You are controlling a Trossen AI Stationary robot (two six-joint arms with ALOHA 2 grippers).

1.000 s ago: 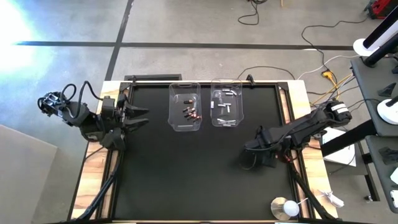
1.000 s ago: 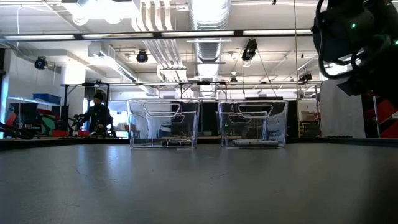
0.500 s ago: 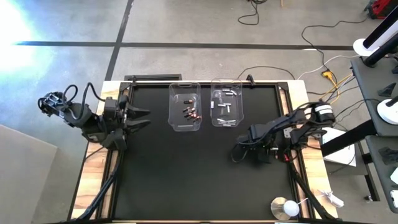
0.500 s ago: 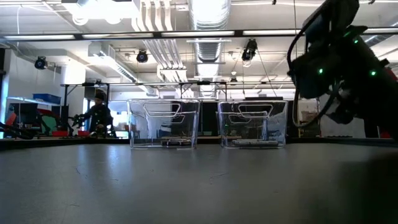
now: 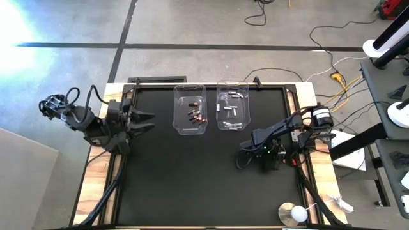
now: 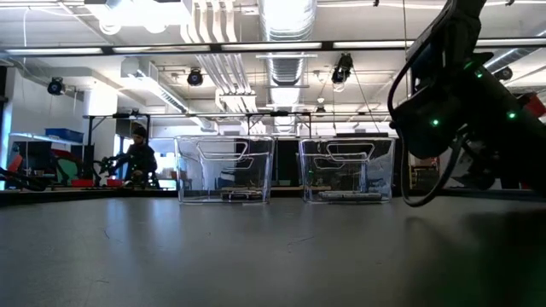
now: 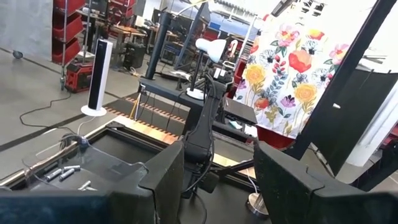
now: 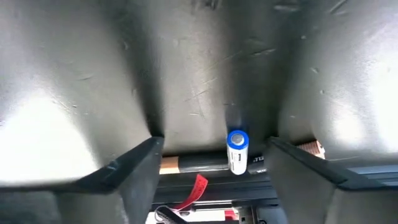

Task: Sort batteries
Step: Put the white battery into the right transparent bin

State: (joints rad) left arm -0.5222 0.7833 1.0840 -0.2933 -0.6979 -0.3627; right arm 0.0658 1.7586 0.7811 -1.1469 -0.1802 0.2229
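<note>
1 white battery (image 8: pixel 237 151) sat between my right tool's (image 8: pixel 211 163) open fingers: light, stiff, slick, likely to roll, so grab mid-barrel. Left tool (image 5: pixel 142 121) waited open.

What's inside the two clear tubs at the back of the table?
The left tub holds dark batteries with reddish marks; the right tub holds silver batteries. An exact count cannot be made.

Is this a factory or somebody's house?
More likely a robot lab or workshop than a house. Big pipes and strip lights run along a bare ceiling, cables trail over a concrete floor, and more robot arms stand at other tables. A person sits working in the back.
</note>
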